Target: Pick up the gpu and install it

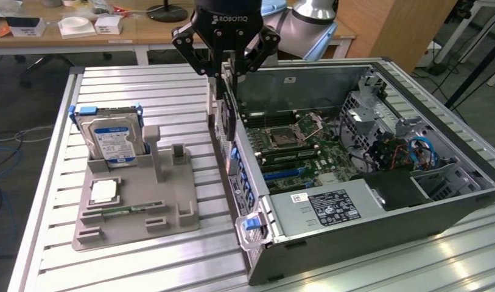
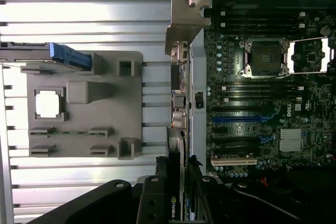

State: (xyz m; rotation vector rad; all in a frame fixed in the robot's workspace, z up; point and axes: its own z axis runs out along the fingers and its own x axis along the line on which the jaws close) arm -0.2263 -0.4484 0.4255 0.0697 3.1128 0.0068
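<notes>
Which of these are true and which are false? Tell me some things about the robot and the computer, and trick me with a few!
1. The gripper is holding the gpu. True.
2. The gpu is lying flat on the gray holder. False: it hangs upright in the gripper, by the edge of the computer case.
3. The hard drive stands on its edge in the gray holder. True.
4. The computer case is closed up. False: its side is open and you can see the motherboard inside.
</notes>
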